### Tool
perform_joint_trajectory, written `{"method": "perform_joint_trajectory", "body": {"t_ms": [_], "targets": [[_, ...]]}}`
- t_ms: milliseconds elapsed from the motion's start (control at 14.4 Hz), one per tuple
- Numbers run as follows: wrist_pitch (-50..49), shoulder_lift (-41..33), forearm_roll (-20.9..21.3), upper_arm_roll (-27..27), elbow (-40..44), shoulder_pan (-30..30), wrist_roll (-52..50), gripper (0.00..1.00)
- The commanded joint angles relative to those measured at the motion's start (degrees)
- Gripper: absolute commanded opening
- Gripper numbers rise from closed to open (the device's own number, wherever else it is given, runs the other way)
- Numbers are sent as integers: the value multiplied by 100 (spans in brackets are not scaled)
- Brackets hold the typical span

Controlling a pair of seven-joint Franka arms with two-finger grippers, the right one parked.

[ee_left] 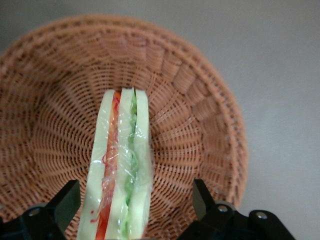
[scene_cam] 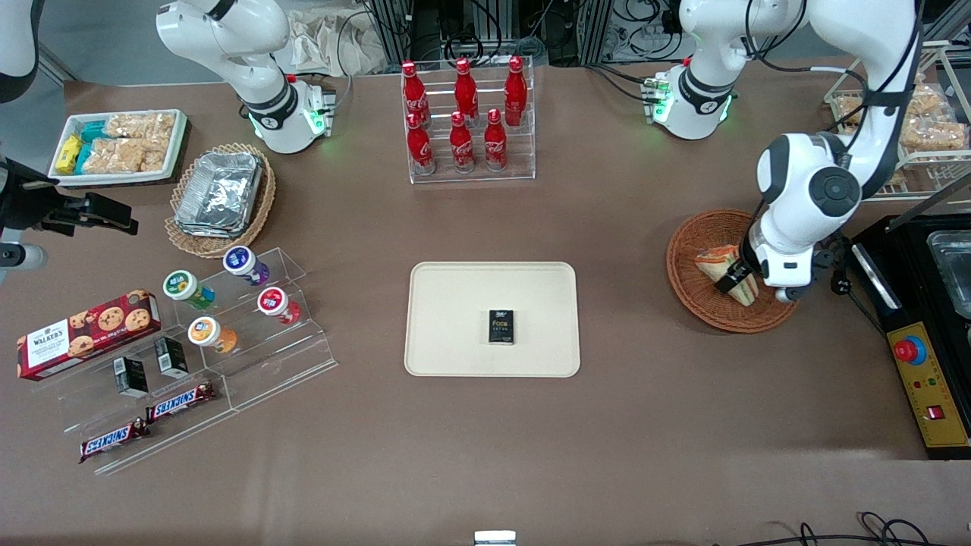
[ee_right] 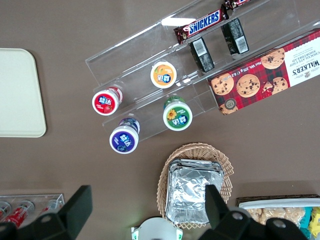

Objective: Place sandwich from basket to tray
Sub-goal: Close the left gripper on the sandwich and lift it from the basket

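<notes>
The sandwich [scene_cam: 722,265] [ee_left: 122,165], a wrapped wedge with red and green layers, lies in the reddish-brown wicker basket [scene_cam: 686,284] [ee_left: 200,125] toward the working arm's end of the table. My left gripper [scene_cam: 745,285] [ee_left: 135,205] is still above the basket and stands open, one finger on each side of the sandwich. One finger [ee_left: 65,205] is close to the bread, while a gap shows between the bread and the other finger. The cream tray [scene_cam: 455,318] [ee_right: 17,90] lies at the table's middle with a small black box [scene_cam: 501,327] on it.
A black machine with a yellow control box [scene_cam: 929,379] stands close beside the basket. A wire rack of snack packets [scene_cam: 929,129] and a rack of red bottles [scene_cam: 466,121] stand farther from the camera. An acrylic stand with cups [scene_cam: 227,303] lies toward the parked arm's end.
</notes>
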State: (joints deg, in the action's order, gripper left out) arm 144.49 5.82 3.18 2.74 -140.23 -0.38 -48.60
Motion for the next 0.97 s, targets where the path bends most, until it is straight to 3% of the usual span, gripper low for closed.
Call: {"method": "perform_joint_trajectory", "body": {"t_ms": [0, 70, 139, 209, 626, 904], "targets": [[543, 164, 60, 43, -251, 55, -177, 100], [666, 226, 60, 43, -251, 55, -177, 92], [668, 253, 51, 43, -251, 55, -203, 50], [668, 253, 59, 43, -242, 55, -203, 0], [510, 114, 60, 34, -163, 55, -124, 0], [-385, -483, 60, 34, 30, 256, 542, 0]]}}
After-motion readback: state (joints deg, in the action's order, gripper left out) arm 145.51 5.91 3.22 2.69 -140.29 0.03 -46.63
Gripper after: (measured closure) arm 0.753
